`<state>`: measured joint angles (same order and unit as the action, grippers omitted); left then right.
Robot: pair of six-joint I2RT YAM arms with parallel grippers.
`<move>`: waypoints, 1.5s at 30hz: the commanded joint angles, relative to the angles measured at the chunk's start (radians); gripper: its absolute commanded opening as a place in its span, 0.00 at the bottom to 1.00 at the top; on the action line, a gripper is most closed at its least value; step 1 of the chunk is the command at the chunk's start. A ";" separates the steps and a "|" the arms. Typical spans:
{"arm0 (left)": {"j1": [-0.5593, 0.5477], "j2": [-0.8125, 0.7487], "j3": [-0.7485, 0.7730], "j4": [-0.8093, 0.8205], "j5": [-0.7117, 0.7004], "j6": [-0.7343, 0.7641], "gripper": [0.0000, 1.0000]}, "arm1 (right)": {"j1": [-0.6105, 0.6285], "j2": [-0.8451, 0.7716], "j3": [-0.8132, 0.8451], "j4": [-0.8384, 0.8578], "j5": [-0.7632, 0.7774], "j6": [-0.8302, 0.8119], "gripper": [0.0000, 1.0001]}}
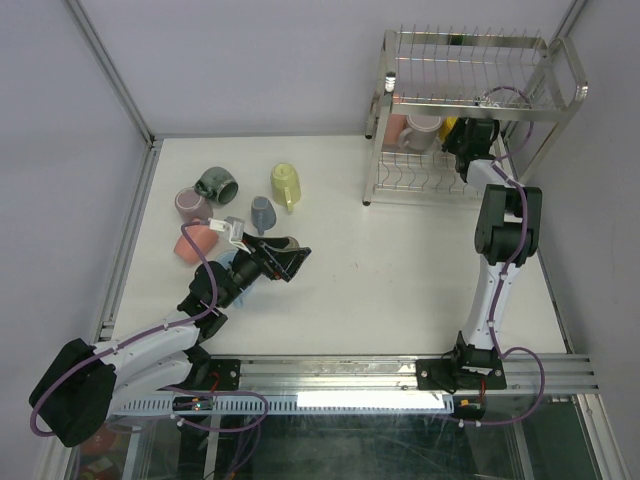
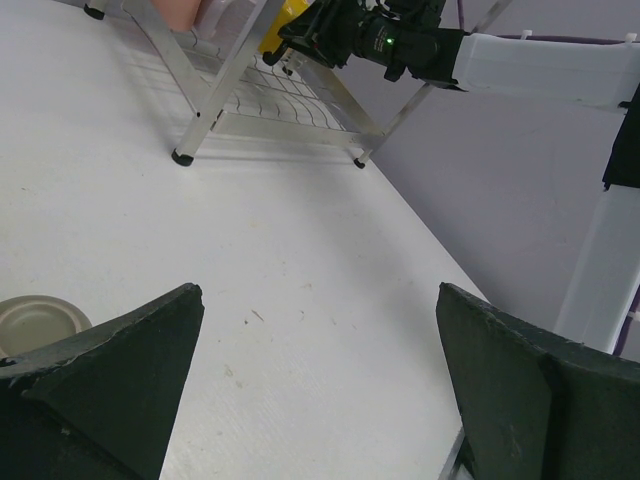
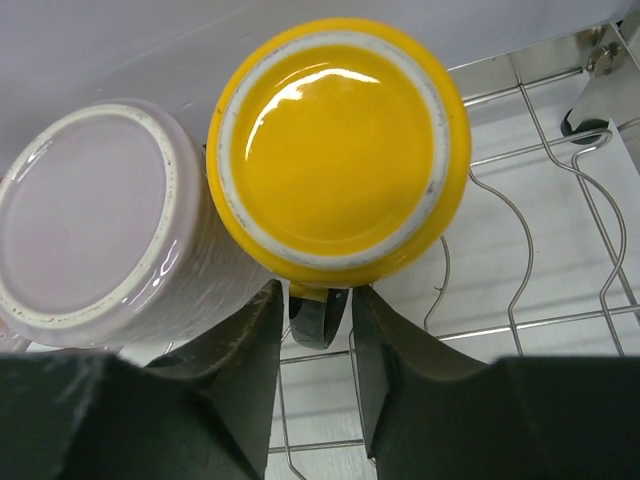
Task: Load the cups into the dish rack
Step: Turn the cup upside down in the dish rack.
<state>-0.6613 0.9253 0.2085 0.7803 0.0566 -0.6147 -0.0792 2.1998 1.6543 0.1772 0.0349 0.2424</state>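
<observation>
— What sits ahead of the end effector (image 3: 316,296)?
— A yellow cup (image 3: 340,150), base up, touching a mauve cup (image 3: 90,220) on its left, over the wavy wire shelf (image 3: 520,250).
— Between the fingers?
— A dark piece (image 3: 318,315); grip unclear.

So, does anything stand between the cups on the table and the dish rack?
Nothing visible lies on the table between them. At the dish rack itself, the right tool is at the lower shelf by the yellow cup, beside a mauve cup, so that part of the shelf is taken.
</observation>
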 commanded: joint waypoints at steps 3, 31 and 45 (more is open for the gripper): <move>-0.001 -0.011 0.006 0.038 0.012 -0.009 0.99 | -0.021 -0.062 0.043 0.092 -0.061 0.038 0.32; 0.000 0.017 0.027 0.035 0.020 -0.013 0.99 | -0.072 -0.077 0.013 0.118 -0.229 0.170 0.56; -0.001 -0.011 0.022 0.020 0.023 -0.014 0.99 | -0.099 -0.217 -0.243 0.271 -0.338 0.149 0.70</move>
<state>-0.6613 0.9417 0.2085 0.7780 0.0593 -0.6220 -0.1623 2.1010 1.4601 0.3202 -0.2672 0.4076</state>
